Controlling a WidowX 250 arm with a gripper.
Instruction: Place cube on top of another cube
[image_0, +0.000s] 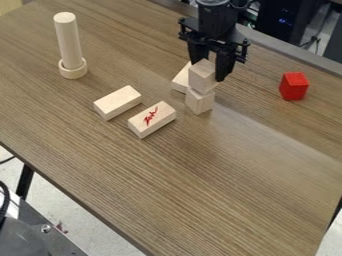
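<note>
Upper cube (202, 78) over lower cube (200, 101), beside end effector (213, 69); whether open or gripping, cannot tell.

No words or numbers can be read. An illegible red scrawl (151, 116) marks a pale oblong wooden block (160, 125).

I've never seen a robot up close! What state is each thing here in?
Upper cube, above the lower cube, apparently touching it
Lower cube, resting on the table
Gripper, lowered at the upper cube
Rear block, partly hidden
Plain block, lying flat
Marked block, flat, red marks up
Red block, set apart
Rod, upright
Ring, around rod's foot
</note>
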